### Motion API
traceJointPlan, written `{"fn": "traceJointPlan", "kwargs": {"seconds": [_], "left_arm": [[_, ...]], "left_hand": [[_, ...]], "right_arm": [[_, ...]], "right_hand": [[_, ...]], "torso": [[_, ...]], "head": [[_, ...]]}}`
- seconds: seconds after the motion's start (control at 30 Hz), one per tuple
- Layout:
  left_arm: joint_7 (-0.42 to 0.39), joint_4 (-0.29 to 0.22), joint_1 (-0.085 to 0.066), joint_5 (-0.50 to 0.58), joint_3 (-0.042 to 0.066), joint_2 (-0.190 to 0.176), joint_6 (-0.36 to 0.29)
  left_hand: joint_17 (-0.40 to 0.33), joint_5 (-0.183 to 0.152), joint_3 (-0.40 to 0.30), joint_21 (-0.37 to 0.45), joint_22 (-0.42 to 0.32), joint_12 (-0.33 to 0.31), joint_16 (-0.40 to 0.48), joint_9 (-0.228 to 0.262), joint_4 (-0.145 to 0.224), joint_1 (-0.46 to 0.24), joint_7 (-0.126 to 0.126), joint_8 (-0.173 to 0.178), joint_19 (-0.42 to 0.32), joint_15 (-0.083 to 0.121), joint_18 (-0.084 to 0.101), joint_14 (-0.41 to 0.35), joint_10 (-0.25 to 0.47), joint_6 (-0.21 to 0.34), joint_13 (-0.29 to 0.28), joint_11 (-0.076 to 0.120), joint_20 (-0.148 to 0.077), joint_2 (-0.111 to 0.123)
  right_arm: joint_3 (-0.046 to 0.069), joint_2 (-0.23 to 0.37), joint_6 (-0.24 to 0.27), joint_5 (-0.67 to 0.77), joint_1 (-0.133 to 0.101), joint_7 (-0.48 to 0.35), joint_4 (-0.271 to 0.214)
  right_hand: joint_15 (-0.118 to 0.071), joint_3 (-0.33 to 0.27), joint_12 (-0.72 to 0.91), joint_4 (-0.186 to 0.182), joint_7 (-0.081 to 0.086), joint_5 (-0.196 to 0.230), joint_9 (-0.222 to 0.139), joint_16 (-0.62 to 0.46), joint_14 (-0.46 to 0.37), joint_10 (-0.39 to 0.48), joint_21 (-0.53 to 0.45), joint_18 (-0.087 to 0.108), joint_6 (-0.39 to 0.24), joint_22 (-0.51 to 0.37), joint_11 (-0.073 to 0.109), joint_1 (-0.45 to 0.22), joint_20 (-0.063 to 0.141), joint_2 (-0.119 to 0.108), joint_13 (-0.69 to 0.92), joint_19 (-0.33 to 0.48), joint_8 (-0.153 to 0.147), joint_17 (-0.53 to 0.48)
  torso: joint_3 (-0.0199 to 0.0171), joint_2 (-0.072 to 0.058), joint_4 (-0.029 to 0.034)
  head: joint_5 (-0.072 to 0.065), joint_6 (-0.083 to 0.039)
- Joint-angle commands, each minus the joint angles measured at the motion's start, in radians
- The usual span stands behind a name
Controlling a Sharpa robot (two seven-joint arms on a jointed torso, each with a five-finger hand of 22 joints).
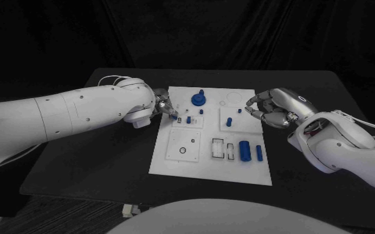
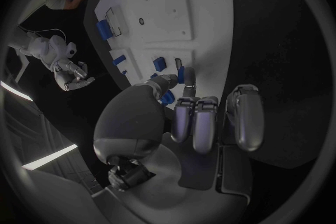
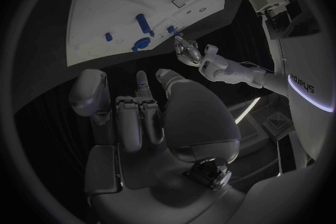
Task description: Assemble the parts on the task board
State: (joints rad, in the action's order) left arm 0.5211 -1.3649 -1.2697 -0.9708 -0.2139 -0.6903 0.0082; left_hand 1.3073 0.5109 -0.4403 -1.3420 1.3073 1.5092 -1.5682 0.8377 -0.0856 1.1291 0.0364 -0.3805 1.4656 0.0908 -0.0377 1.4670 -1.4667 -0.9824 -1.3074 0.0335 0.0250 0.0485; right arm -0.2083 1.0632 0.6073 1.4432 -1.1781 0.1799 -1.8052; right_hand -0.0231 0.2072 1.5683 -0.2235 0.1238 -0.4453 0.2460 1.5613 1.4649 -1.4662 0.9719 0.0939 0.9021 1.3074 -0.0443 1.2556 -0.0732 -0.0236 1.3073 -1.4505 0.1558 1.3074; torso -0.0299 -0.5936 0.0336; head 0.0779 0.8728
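Note:
The white task board (image 1: 209,168) lies in the middle of the black table. My left hand (image 1: 162,105) is at the board's left edge and pinches a small blue part (image 2: 181,74) between thumb and fingertip, low over the board. My right hand (image 1: 273,108) hovers at the board's right edge with its fingers curled in and nothing in them (image 3: 143,115). A blue round knob (image 1: 198,99) stands near the board's far edge. Small blue pegs (image 1: 190,119) stand in the middle row. Two blue cylinders (image 1: 244,150) lie near the front right.
A small dark ring (image 1: 183,150) lies on a square inset at the board's front left, beside white slotted recesses (image 1: 219,147). Bare black table (image 1: 94,158) surrounds the board. A dark curtain hangs behind the table.

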Motion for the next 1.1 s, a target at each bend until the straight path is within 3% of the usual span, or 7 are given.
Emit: {"fn": "traceJointPlan", "kwargs": {"seconds": [0.03, 0.4, 0.6, 1.1], "left_arm": [[-0.019, -0.004, 0.002, 0.007, 0.001, 0.003, 0.008], [-0.024, -0.001, 0.007, 0.007, 0.001, 0.001, 0.02], [-0.029, 0.008, 0.008, 0.007, 0.001, 0.014, 0.038], [-0.039, 0.034, 0.022, 0.007, 0.001, 0.031, 0.057]], "left_hand": [[0.262, 0.005, 0.001, 0.003, 0.196, -0.003, -0.002, 0.001, -0.005, -0.008, -0.006, -0.006, 0.008, 0.003, -0.012, 0.103, -0.064, -0.002, -0.221, 0.008, -0.006, -0.002], [0.261, 0.004, 0.0, 0.003, 0.196, -0.003, 0.0, 0.001, -0.006, -0.009, -0.006, -0.005, 0.008, 0.003, -0.012, 0.103, -0.064, -0.001, -0.221, 0.008, -0.006, -0.002], [0.26, 0.0, 0.002, 0.005, 0.196, -0.004, 0.0, 0.001, -0.006, -0.01, -0.005, -0.004, 0.007, 0.003, -0.013, 0.103, -0.063, 0.002, -0.22, 0.008, -0.006, 0.0], [0.261, -0.002, 0.002, 0.004, 0.196, -0.003, 0.0, 0.001, -0.007, -0.011, -0.005, -0.003, 0.007, 0.003, -0.013, 0.103, -0.064, 0.003, -0.221, 0.008, -0.006, 0.0]], "right_arm": [[0.0, -0.001, 0.012, 0.001, 0.003, 0.008, -0.002], [0.0, 0.0, 0.01, 0.001, 0.006, 0.009, 0.0], [0.0, -0.003, 0.009, 0.001, 0.008, 0.009, 0.002], [0.0, -0.005, 0.002, 0.001, 0.012, 0.012, 0.005]], "right_hand": [[-0.006, 0.002, 0.003, 0.004, 0.003, -0.006, -0.001, -0.003, 0.097, -0.105, -0.002, 0.009, 0.005, 0.126, 0.001, 0.01, 0.0, 0.002, 0.263, 0.004, -0.005, 0.22], [-0.006, 0.003, 0.003, 0.006, 0.002, -0.01, -0.002, -0.003, 0.097, -0.105, -0.002, 0.008, 0.005, 0.126, 0.001, 0.012, 0.0, 0.002, 0.263, 0.004, -0.006, 0.22], [-0.006, 0.003, 0.003, 0.006, 0.002, -0.012, -0.002, -0.003, 0.097, -0.105, -0.002, 0.008, 0.005, 0.126, 0.001, 0.013, 0.0, 0.001, 0.263, 0.004, -0.006, 0.22], [-0.006, 0.004, 0.003, 0.007, 0.002, -0.016, -0.002, -0.004, 0.097, -0.105, -0.003, 0.009, 0.006, 0.126, 0.001, 0.014, 0.0, 0.001, 0.263, 0.004, -0.006, 0.219]], "torso": [[0.0, 0.0, 0.0], [-0.0001, 0.0, 0.0001], [0.0, 0.0, -0.0003], [-0.0001, 0.0, 0.0001]], "head": [[0.001, 0.0], [-0.002, 0.0], [0.003, 0.0], [-0.004, 0.0]]}}
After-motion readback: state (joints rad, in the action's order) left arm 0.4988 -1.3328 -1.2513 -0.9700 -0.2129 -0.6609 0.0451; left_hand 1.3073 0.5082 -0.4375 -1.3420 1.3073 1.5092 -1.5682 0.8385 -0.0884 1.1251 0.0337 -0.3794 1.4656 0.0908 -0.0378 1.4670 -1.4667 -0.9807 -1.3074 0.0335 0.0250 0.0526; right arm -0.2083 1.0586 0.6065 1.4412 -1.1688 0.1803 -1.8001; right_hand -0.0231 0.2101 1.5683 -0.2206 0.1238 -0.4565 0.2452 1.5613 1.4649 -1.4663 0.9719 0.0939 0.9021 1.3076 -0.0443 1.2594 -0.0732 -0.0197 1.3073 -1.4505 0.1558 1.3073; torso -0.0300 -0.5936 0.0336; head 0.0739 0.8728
